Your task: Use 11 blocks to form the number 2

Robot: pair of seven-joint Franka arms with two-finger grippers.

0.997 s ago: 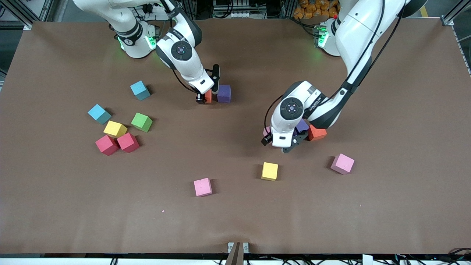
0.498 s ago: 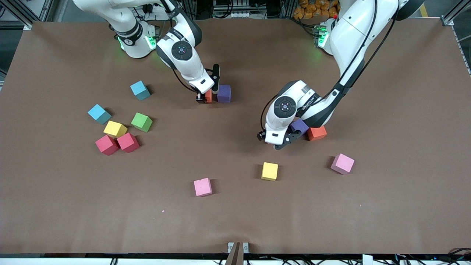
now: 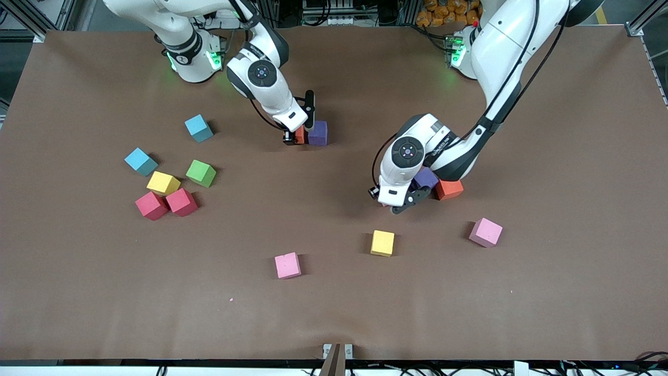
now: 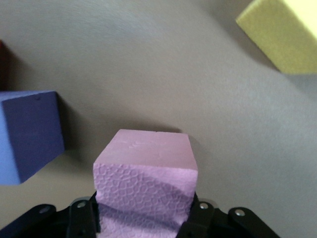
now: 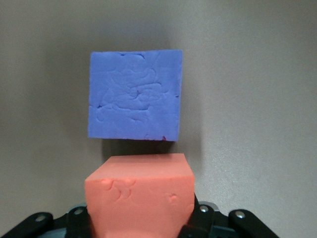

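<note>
Pink block, textured foam, in left end effector.

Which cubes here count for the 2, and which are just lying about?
For the job: pink cube in the left gripper; orange cube in the right gripper; loose pink, purple, orange, red, green, yellow cubes.
Lying about: two light-blue cubes; likely one yellow, since fourteen coloured cubes show.

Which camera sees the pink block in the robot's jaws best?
The left wrist view: the pink block shows at the bottom middle of the picture, between the left gripper's jaws. In the front view the arm hides nearly all of it. The right wrist view misses it.
</note>
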